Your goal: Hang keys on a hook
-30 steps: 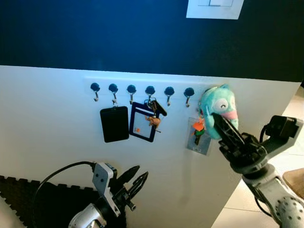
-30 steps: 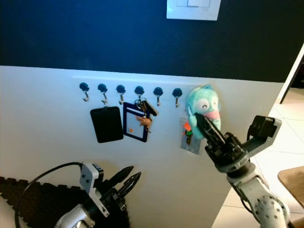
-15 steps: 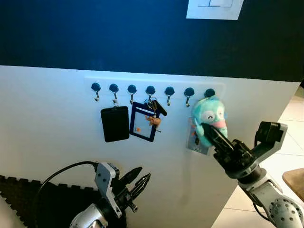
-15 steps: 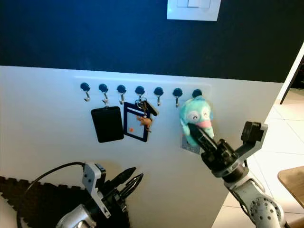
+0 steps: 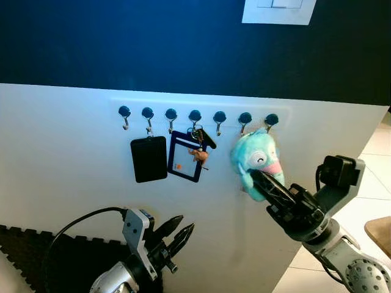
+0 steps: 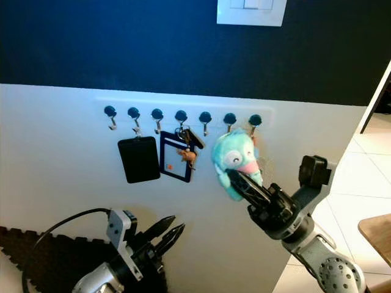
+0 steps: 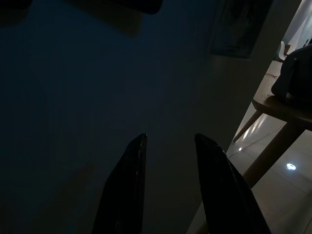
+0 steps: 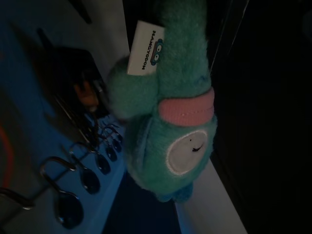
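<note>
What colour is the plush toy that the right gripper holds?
The plush toy is turquoise with a pink mouth; the left eye view shows it best.

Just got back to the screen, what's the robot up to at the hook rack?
The right gripper is shut on a teal plush keychain, holding it against the white wall just under the row of hooks, below the two rightmost ones. It isn't clearly hung yet. A black card holder and other keys already hang there. The left gripper hangs low, open.
</note>
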Tool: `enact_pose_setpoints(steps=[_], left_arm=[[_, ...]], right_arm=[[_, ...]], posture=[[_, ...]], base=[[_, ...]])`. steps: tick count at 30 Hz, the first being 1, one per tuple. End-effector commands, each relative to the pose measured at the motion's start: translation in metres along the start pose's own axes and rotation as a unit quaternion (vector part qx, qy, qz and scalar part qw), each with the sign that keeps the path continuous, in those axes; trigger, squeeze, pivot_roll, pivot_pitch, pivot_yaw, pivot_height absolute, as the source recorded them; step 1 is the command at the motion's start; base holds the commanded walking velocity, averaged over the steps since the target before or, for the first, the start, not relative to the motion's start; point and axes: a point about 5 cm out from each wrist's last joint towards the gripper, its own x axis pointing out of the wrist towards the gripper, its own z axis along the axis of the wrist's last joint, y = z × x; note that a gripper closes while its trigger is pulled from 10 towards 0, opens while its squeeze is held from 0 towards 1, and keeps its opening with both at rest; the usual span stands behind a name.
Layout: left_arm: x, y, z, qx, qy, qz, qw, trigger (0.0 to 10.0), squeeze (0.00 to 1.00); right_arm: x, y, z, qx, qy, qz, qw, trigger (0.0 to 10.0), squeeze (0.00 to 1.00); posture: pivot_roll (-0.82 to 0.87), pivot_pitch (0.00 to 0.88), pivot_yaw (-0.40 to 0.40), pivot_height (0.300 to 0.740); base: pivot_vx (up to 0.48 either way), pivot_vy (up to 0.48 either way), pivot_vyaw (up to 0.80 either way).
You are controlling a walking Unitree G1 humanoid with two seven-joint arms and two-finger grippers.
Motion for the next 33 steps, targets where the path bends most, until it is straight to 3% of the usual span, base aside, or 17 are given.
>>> enact_pose_setpoints(steps=[1, 8, 14, 27, 33], left_arm=[[-0.002, -0.001, 0.001, 0.005, 0.005, -0.003, 1.000, 10.0, 0.00], [-0.001, 0.000, 0.001, 0.007, 0.006, -0.003, 1.000, 10.0, 0.00], [0.000, -0.001, 0.001, 0.009, 0.007, -0.007, 1.000, 10.0, 0.00], [-0.001, -0.001, 0.002, 0.011, 0.010, -0.011, 1.000, 10.0, 0.00], [0.001, -0.003, 0.000, 0.009, 0.014, -0.016, 1.000, 10.0, 0.00]], right_arm=[[0.005, 0.000, 0.003, -0.009, -0.006, 0.008, 1.000, 10.0, 0.00], [0.007, -0.013, 0.004, -0.027, -0.013, -0.018, 0.999, 10.0, 0.00], [0.006, -0.034, 0.010, -0.051, -0.049, -0.068, 0.995, 10.0, 0.00], [-0.006, -0.023, 0.011, -0.054, -0.063, -0.064, 0.994, 10.0, 0.00], [-0.019, -0.019, -0.023, -0.009, -0.019, -0.078, 0.997, 10.0, 0.00]], posture=[[0.05, 0.103, -0.020, 0.740], [0.04, 0.103, -0.015, 0.740], [0.06, 0.103, -0.025, 0.740], [0.05, 0.104, -0.019, 0.740], [0.05, 0.106, -0.016, 0.740]], base=[[0.000, 0.000, 0.00], [0.000, 0.000, 0.00], [0.000, 0.000, 0.00], [0.000, 0.000, 0.00], [0.000, 0.000, 0.00]])
